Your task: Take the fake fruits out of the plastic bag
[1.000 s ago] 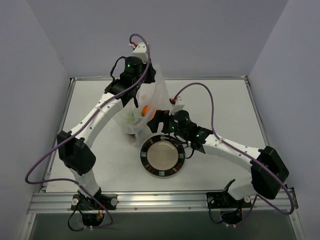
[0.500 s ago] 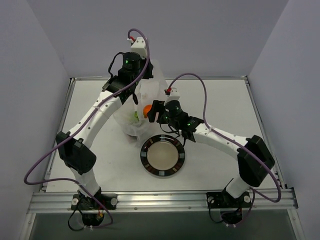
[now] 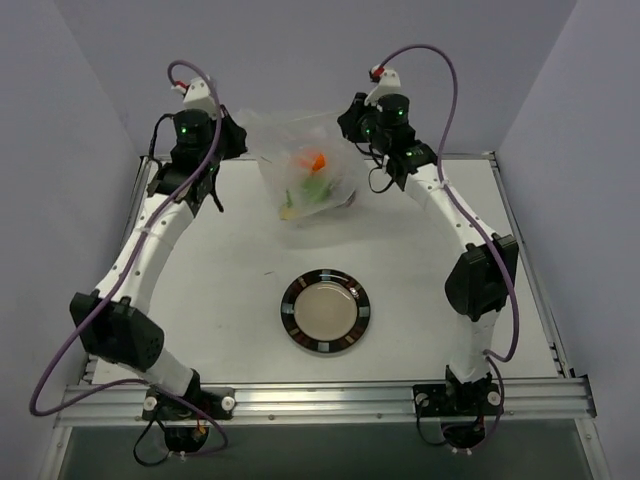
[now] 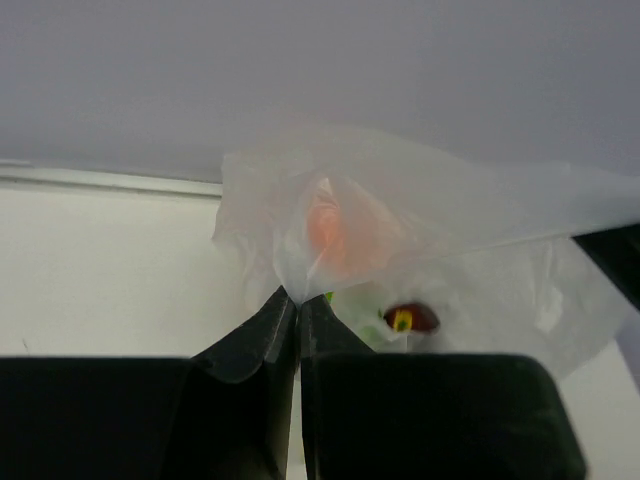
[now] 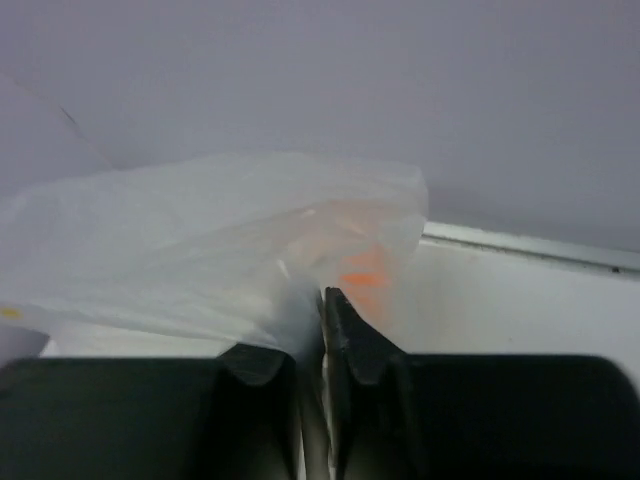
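Both arms have carried the bag [image 3: 300,150] rearward and up.
Left pincer [image 4: 297,300] and right pincer [image 5: 322,298] clamp its film; fruits [image 3: 316,160] remain inside; next, tip them out.

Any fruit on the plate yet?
No: the plate is bare, and the fake fruits sit inside the plastic bag.

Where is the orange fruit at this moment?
In the top view the orange fruit is inside the plastic bag, beside the green fruit, at the far middle of the table. The left gripper and the right gripper pinch its sides.
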`<state>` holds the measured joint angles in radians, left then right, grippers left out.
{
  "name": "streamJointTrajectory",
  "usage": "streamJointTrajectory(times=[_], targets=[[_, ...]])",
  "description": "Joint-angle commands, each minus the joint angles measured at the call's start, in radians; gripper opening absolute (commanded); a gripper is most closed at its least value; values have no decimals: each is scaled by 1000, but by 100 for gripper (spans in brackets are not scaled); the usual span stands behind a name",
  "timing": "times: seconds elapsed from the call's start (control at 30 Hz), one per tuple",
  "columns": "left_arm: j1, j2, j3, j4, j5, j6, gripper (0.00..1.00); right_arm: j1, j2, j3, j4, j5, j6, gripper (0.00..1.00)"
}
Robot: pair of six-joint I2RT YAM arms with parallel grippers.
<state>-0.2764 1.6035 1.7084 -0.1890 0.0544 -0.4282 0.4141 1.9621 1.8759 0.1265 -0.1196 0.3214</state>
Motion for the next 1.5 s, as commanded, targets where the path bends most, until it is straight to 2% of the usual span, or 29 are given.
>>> streamJointTrajectory(times=[0.0,0.07,0.1,0.17,0.2,0.27,0.3,0.4,0.53,0.63,0.67,0.7,0.73,0.77,0.83,0.87,1.0,1.1,1.23,1.47], targets=[[-20,-201,-171,140,45,-140,2,-30,-6,60,-51,-112,-84,18],[-43,-284,-300,239,48,-184,3,-61,-19,-23,-50,-95,-87,22],[-53,-306,-426,270,45,-225,2,-72,-25,-58,-48,-86,-88,25],[-99,-350,-539,333,36,-257,3,-87,-37,-156,-47,-20,-88,29],[-122,-358,-628,348,29,-288,2,-103,-42,-182,-47,7,-84,41],[-173,-373,-700,414,12,-310,2,-119,-58,-234,-48,49,-67,53],[-234,-376,-723,425,-2,-307,2,-133,-71,-248,-50,78,-61,62],[-322,-379,-765,437,-45,-291,2,-139,-153,-305,-50,145,-32,79],[-325,-393,-820,474,-93,-304,2,-92,-340,-502,-16,202,18,78],[-316,-398,-851,490,-113,-296,2,38,-527,-723,62,308,33,69],[-313,-401,-862,503,-117,-294,2,95,-552,-777,91,314,42,63],[-308,-402,-868,508,-120,-297,2,113,-569,-872,157,302,65,40],[-302,-412,-871,516,-123,-299,2,123,-584,-909,183,281,74,34],[-293,-415,-875,531,-125,-299,2,140,-582,-932,203,250,82,33],[-281,-424,-871,530,-136,-290,2,152,-556,-951,210,251,74,37],[-267,-424,-868,519,-137,-287,2,161,-548,-946,202,247,71,52],[-231,-410,-869,534,-111,-300,2,169,-464,-904,208,213,64,93],[-218,-384,-901,580,-76,-334,2,183,-352,-830,226,219,51,95],[-186,-367,-944,602,-65,-350,2,207,-249,-767,240,291,22,91],[-136,-347,-998,648,-67,-351,2,227,-207,-687,136,481,-34,93]])
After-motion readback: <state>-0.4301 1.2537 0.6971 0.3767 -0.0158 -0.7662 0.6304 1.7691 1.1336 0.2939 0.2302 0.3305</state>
